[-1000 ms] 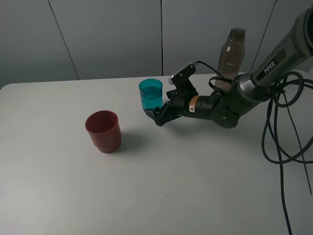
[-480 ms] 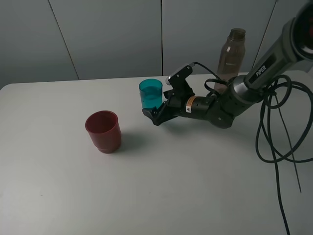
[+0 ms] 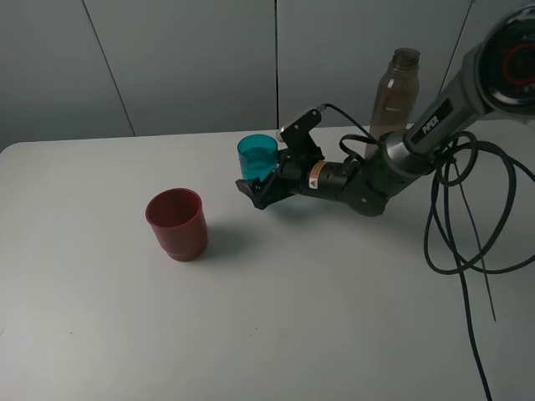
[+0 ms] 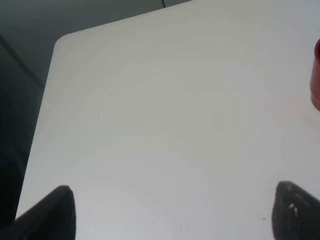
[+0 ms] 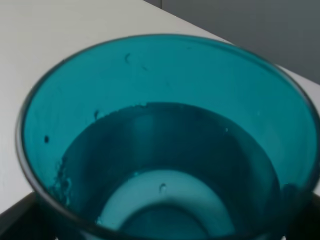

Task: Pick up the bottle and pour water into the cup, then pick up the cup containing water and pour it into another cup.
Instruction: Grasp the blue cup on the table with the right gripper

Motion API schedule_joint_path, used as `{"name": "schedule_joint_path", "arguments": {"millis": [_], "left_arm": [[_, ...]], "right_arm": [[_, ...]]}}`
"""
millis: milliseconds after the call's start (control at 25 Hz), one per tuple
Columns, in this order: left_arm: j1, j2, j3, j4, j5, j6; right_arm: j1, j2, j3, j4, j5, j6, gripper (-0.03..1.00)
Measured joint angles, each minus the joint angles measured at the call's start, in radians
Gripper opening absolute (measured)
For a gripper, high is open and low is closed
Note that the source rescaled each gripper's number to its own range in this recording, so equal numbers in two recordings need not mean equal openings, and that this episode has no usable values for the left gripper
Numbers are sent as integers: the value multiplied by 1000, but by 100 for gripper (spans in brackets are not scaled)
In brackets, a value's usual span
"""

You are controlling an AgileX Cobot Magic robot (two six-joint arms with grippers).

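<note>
The right tool [image 3: 261, 178] is wide around the teal cup [image 3: 257, 155], which holds water and stands well apart from the red cup [image 3: 176, 221]. A hard or crooked squeeze could tip it and spill

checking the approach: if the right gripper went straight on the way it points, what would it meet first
The teal cup, which fills the right wrist view dead ahead; the right gripper has its jaws open close to it. Whether they touch it yet is unclear.
</note>
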Motion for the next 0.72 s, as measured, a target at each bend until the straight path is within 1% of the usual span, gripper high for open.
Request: {"name": "schedule_joint_path", "arguments": {"millis": [720], "left_arm": [[0,0,0,0,0,2]], "right_arm": [[3,17,-12,14,-51,-15,100]]}}
